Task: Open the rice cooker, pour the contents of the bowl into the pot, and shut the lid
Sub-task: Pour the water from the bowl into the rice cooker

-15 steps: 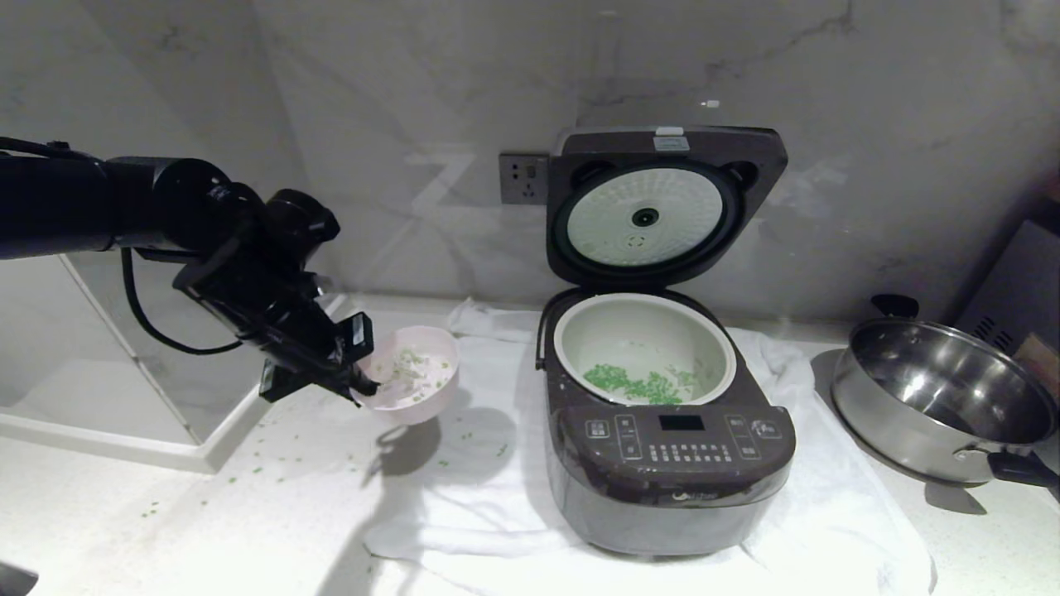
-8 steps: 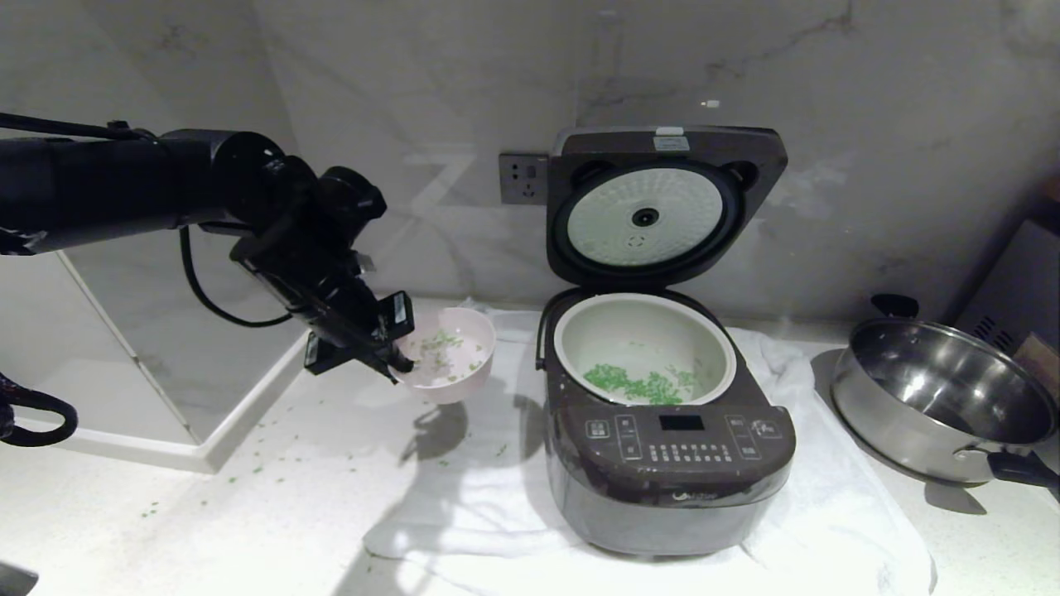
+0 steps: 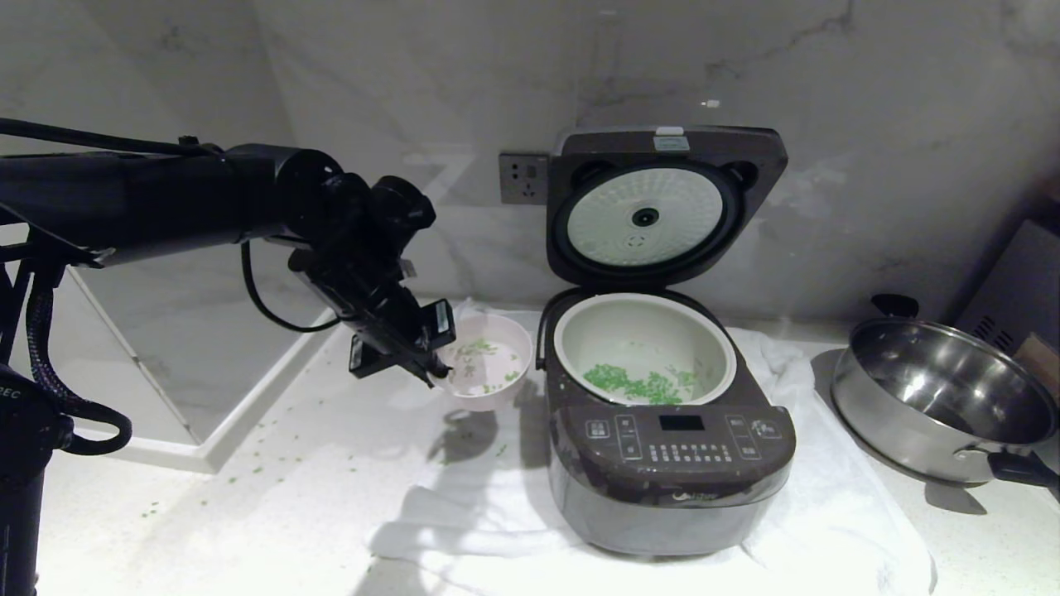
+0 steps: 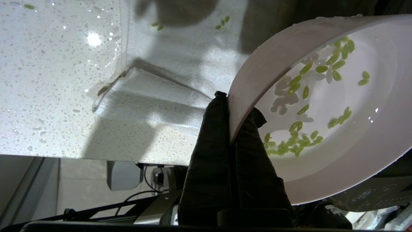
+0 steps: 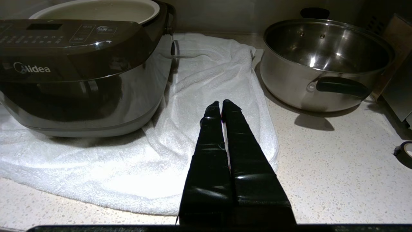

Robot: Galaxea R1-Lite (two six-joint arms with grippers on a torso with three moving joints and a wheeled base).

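The dark brown rice cooker (image 3: 671, 472) stands on a white towel with its lid (image 3: 662, 199) raised against the wall. Its pale pot (image 3: 644, 319) holds a patch of green bits (image 3: 633, 385). My left gripper (image 3: 432, 374) is shut on the near rim of the pink bowl (image 3: 489, 368), held in the air just left of the cooker. In the left wrist view one finger lies outside the bowl (image 4: 354, 145) and one inside. Green and white contents (image 4: 299, 138) cling to its inside. My right gripper (image 5: 221, 103) is shut and empty, held well above the counter, out in front of the towel and the cooker (image 5: 80, 74).
A shiny steel pan (image 3: 944, 397) with black handles sits at the right, with a grey box (image 3: 1014, 290) behind it. The white towel (image 3: 464, 513) spreads under the cooker. Green bits (image 3: 248, 472) are scattered on the speckled counter. A wall socket (image 3: 523, 178) is behind.
My left arm has carried the bowl to the right, from well left of the cooker to right beside its left side. The cooker, lid and pan have not moved.
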